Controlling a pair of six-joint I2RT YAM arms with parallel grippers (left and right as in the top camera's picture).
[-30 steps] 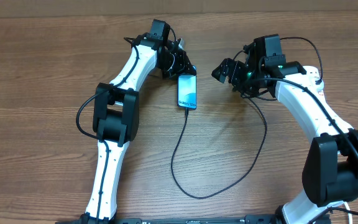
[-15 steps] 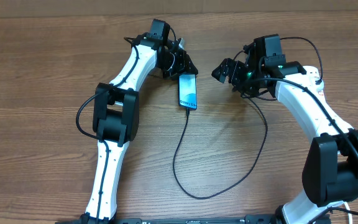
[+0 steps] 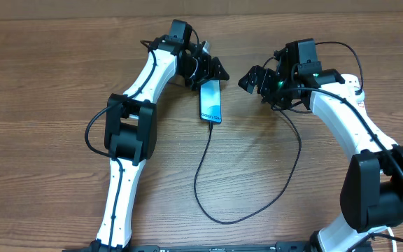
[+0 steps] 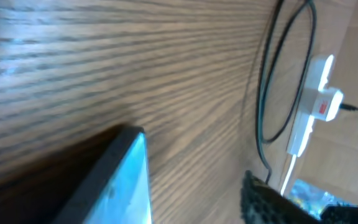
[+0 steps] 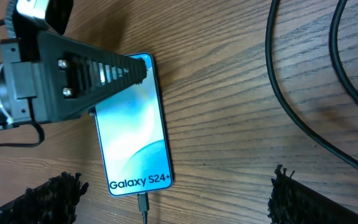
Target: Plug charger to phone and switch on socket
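The desk (image 3: 47, 84) is showing warm brown wood grain, with darker streaks running across it. The phone (image 5: 132, 140) is glowing pale blue and fading to white, with black lettering at one end and a black edge. The charger (image 3: 205, 168) is lying black against the grain. The socket (image 4: 319, 102) is gleaming white, with a red switch showing. The left gripper (image 3: 212, 75) is looking black and ribbed.

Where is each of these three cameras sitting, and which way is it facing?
Overhead: above the table, looking straight down; left arm and right arm show nearly whole.
Left wrist: low over the wood, facing past the phone corner toward the socket; one own fingertip shows.
Right wrist: above the phone, facing down; own fingertips at the bottom corners.
Shared: overhead and right wrist both show the phone's screen and the charger.
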